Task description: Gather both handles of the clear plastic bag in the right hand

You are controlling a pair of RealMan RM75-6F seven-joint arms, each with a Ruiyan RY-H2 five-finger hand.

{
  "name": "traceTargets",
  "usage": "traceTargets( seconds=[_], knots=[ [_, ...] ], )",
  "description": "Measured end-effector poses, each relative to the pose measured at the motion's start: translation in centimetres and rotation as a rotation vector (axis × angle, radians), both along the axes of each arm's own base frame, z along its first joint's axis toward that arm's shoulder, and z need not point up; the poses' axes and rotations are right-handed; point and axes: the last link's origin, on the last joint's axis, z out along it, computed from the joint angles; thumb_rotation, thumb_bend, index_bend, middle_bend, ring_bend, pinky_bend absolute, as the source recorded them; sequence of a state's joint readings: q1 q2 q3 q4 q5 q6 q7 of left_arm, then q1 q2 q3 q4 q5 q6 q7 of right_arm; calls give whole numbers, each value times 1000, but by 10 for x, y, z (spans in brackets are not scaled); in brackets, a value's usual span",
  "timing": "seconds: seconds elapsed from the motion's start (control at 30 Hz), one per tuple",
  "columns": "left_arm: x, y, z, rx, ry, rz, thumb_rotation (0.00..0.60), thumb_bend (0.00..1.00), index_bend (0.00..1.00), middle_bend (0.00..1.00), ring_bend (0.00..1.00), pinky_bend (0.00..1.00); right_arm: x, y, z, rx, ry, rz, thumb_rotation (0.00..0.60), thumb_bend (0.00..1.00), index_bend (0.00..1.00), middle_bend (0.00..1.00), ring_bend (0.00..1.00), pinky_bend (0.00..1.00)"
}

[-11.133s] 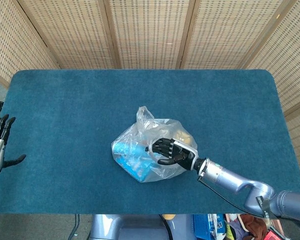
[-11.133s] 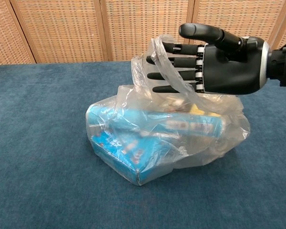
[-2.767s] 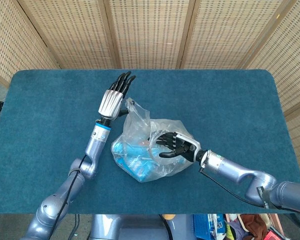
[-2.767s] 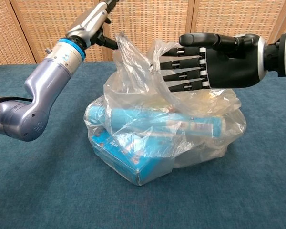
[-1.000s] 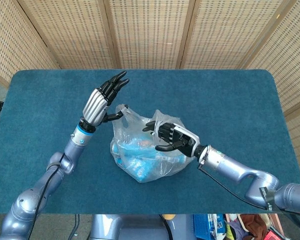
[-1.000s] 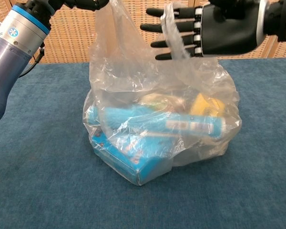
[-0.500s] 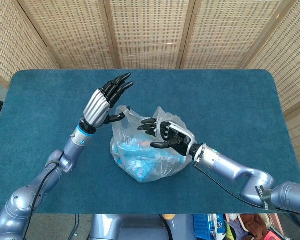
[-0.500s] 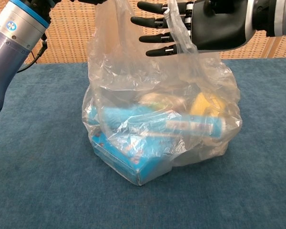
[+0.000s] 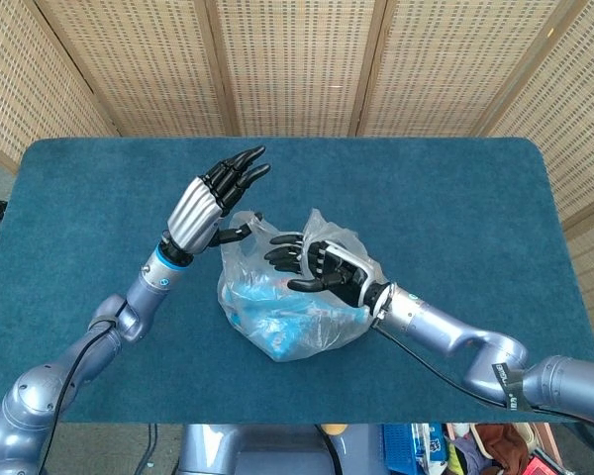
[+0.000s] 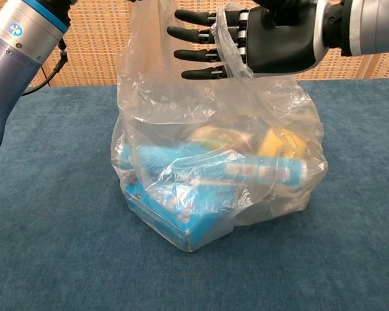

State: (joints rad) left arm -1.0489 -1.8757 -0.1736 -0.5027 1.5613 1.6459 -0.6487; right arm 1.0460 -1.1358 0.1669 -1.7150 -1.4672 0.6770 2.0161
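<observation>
Right hand (image 9: 312,263) over the bag's mouth, fingers spread and straight, pointing toward the left hand; one handle loop (image 10: 232,40) draped across its palm, not clasped. Left hand (image 9: 206,203) just beside, toward the worktop's left edge, fingers extended upward, thumb hooked through the other handle (image 9: 246,220) and holding it raised. Clear plastic bag (image 10: 214,168) sits mid-worktop (image 9: 455,188), boxes inside. Second handle lies just past the right fingertips, so a short reach leftward should catch it. Open room all around.
</observation>
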Motion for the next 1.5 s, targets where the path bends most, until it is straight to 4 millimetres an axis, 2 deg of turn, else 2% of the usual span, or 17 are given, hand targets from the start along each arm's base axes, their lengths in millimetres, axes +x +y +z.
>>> traceTargets(
  seconds=[0.17,0.47,1.1,1.27,1.5],
  knots=[
    [0,1,4,9,6,2,600,446,0,0,112,251,2,2,-3,8,8,8,600,89,274,388,243,116],
    [-6,-2,10,24,35,-11,600,443,0,0,114,251,7,0,-3,-7,4,6,600,91,280,389,234,116],
    [-18,-19,10,22,95,-80,600,434,0,0,120,250,-5,-10,10,-65,-2,-47,600,93,283,388,234,116],
    [-16,-20,11,28,102,-85,600,431,0,0,120,250,-7,-10,10,-67,-6,-52,600,96,286,388,234,116],
    [-4,-19,6,-3,68,-71,600,433,0,0,120,250,-2,-5,0,-43,-15,-44,600,97,290,389,234,116]
  ],
)
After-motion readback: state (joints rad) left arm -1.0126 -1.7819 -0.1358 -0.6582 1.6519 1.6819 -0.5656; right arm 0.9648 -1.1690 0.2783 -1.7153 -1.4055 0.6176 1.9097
